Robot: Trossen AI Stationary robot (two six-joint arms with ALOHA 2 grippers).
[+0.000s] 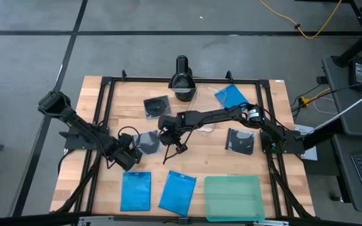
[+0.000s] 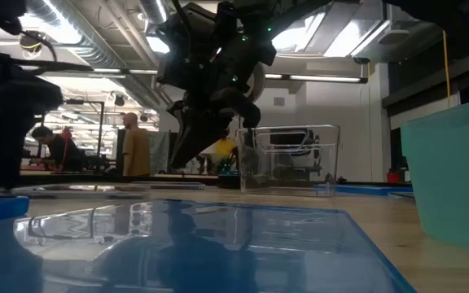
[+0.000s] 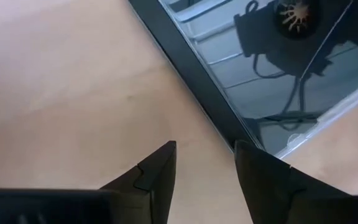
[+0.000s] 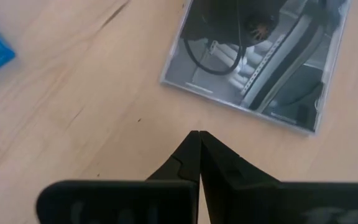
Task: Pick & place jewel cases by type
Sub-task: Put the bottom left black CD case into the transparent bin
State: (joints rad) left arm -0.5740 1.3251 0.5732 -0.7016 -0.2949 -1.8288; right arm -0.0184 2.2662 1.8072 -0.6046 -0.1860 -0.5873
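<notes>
Three black-and-clear disc cases lie flat on the table: one mid-table (image 1: pixel 148 142), one toward the far edge (image 1: pixel 157 105), one on the right (image 1: pixel 241 141). Two blue cases (image 1: pixel 136 190) (image 1: pixel 178 191) lie at the near edge, and a third (image 1: pixel 231 95) at the far right. My left gripper (image 1: pixel 127 157) (image 3: pixel 205 162) is open, low beside the mid-table case's black edge (image 3: pixel 194 87). My right gripper (image 1: pixel 175 147) (image 4: pixel 198 138) is shut and hovers above the wood just short of that case (image 4: pixel 260 62). My left gripper's fingers point down at the table, and one finger (image 3: pixel 257 168) stands right at the black edge of the mid-table disc case. I cannot tell whether it touches the case.
A translucent teal tray (image 1: pixel 232 198) sits at the near right edge. A clear tub (image 2: pixel 287 159) stands farther back. A black upright device (image 1: pixel 182 78) is at the far edge. A black frame (image 1: pixel 105 100) borders the table. People stand in the room beyond (image 2: pixel 135 146).
</notes>
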